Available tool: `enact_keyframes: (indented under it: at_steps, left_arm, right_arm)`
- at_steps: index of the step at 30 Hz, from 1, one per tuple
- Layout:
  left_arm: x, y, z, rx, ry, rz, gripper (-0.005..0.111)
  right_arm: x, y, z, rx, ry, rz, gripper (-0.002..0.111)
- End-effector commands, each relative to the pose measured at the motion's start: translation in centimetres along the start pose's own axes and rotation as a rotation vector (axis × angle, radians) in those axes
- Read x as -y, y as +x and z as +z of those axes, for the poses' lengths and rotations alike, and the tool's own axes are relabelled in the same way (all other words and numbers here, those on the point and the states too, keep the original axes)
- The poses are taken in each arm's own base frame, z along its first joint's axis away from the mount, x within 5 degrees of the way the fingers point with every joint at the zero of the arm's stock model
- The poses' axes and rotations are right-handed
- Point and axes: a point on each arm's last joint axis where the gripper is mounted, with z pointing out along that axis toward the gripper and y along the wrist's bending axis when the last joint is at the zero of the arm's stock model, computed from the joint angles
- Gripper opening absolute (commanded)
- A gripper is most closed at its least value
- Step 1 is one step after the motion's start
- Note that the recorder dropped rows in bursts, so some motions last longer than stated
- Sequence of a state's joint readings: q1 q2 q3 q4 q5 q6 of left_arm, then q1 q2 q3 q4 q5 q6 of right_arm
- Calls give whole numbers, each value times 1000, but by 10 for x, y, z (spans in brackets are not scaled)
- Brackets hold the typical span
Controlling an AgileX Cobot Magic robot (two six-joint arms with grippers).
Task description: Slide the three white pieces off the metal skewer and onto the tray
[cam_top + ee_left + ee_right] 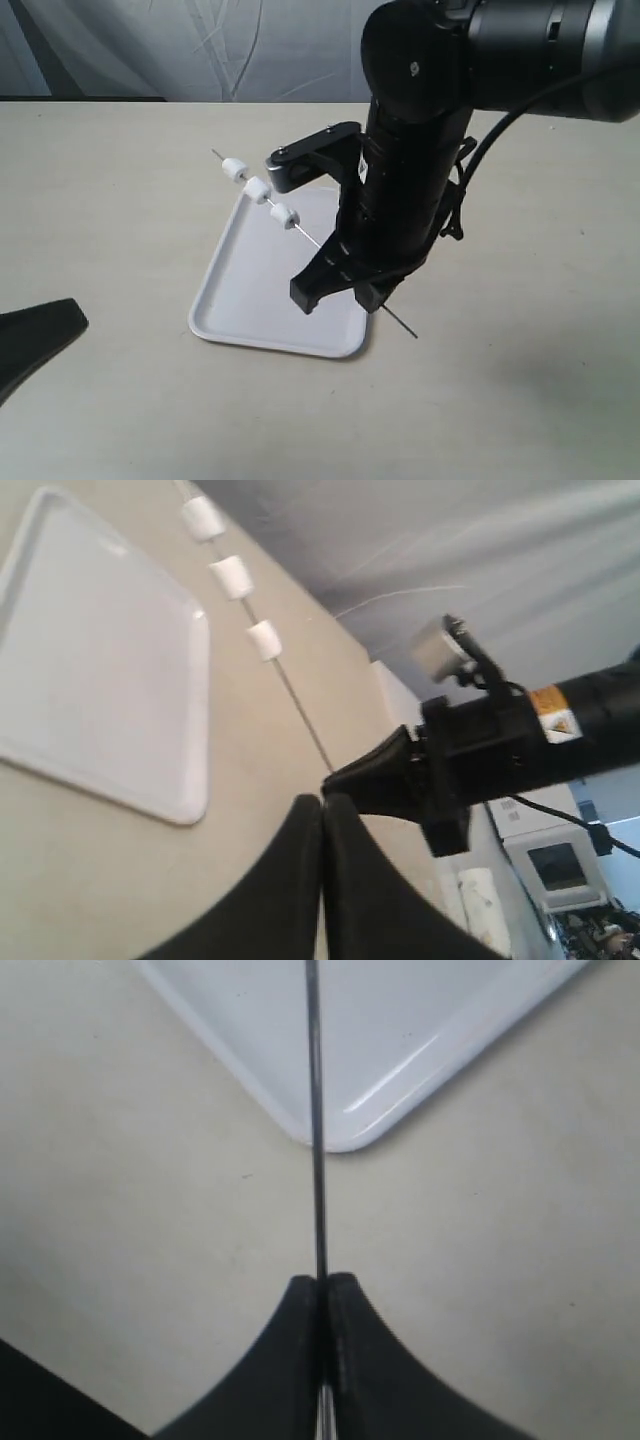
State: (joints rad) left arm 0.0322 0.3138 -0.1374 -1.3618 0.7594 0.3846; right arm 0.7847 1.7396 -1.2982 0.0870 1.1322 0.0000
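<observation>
The metal skewer (310,237) hangs slanted above the tray (240,290), with the three white pieces (257,190) threaded along its far, higher end, spaced slightly apart. My right gripper (372,297) is shut on the skewer near its lower end, over the tray's near right corner. The right wrist view has the skewer (316,1110) running out from between the shut fingertips of the right gripper (322,1282) across a tray corner (420,1050). My left gripper (322,800) is shut and empty, low at the left. It looks past the tray (60,710) at the pieces (233,577).
The tray lies on a bare beige tabletop (520,400). A grey cloth backdrop (200,50) hangs behind the table's far edge. The right arm's bulky black body (410,170) rises above the tray's right side.
</observation>
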Motion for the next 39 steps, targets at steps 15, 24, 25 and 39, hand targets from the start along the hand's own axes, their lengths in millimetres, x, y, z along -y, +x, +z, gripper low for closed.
enact_keyframes:
  at_steps: [15,24,25,39]
  left_arm:
    - [-59,-25,66,-219,-206,-217,9]
    - [-60,-34,75,-226,-216,-224,42]
    - [-58,-38,76,-220,-209,-216,41]
    - [-67,-55,114,-380,-68,-91,20]
  right_arm:
    - [-29,26,25,-73,44,60,-1]
    - [-30,24,25,-46,32,70,-1]
    - [-30,24,25,-44,32,70,-1]
    - [-35,18,25,21,-20,131,-1]
